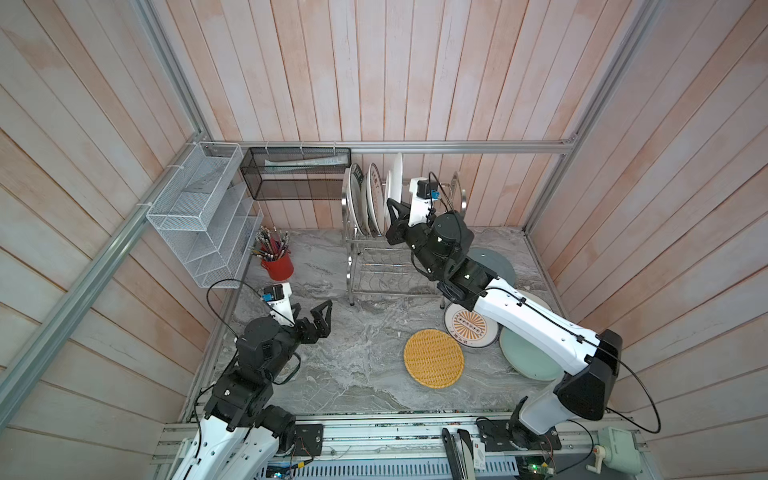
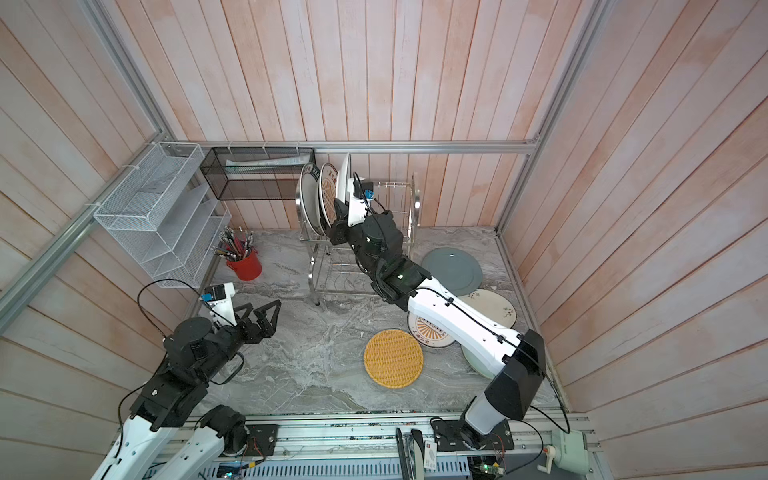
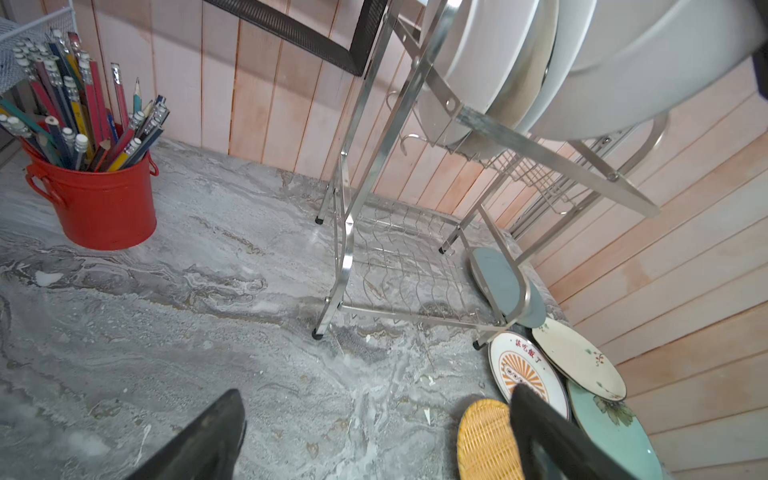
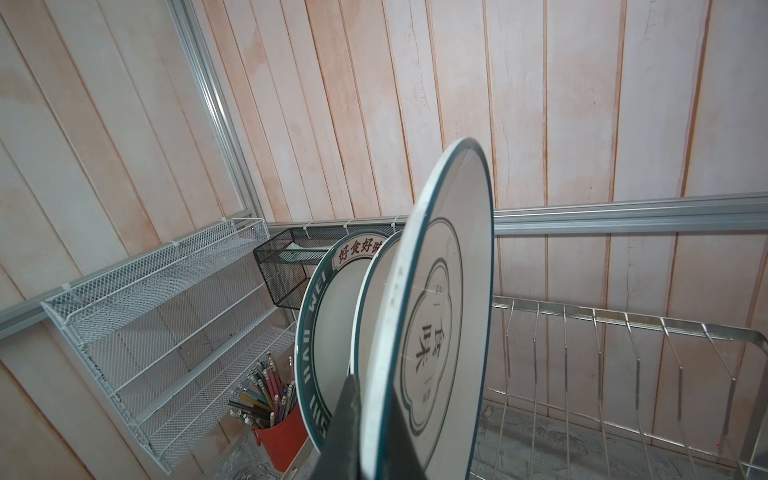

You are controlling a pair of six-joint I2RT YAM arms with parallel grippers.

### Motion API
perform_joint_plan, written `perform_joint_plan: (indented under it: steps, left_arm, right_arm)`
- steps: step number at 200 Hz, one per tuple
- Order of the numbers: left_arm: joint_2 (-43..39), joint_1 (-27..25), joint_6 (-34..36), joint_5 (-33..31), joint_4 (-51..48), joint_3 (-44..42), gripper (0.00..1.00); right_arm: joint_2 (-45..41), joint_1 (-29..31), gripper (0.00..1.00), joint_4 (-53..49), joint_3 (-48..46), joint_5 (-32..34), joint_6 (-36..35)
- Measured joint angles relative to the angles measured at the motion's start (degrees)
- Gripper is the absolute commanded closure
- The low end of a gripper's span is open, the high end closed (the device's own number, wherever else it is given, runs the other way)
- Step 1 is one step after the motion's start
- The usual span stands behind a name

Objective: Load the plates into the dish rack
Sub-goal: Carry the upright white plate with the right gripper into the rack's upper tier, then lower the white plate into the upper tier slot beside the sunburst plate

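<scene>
R pincer (image 4: 376, 432) | pinching plate (image 4: 440, 316) rim | plate on edge, rack (image 4: 598, 320) top tier

Three lettered plates (image 1: 371, 203) are standing upright in dish rack (image 3: 557, 163) top tier; yellow woven (image 1: 433, 358), sunburst (image 1: 467, 328), floral (image 2: 492, 307), grey-blue (image 2: 451, 270), teal plates (image 1: 528, 357) are lying flat alongside.

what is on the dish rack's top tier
Several plates stand on edge in the dish rack; the right gripper pinches another plate beside them, its lower rim mostly covered by the arm.
</scene>
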Motion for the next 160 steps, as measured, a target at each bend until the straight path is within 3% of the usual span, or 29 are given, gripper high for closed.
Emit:
perform_joint_plan:
  steps: [65,160]
  left_arm:
    - [-0.66,0.0,0.85,2.08,-1.64,-0.96,0.0]
    - [-0.79,0.0,1.49,4.15,-1.66,-0.96,0.0]
  right_arm:
    - [5.33,-0.68,1.0,0.02,3.21,4.02,0.55]
    - [6.73,-1.81,1.0,-0.37,3.5,2.49,1.68]
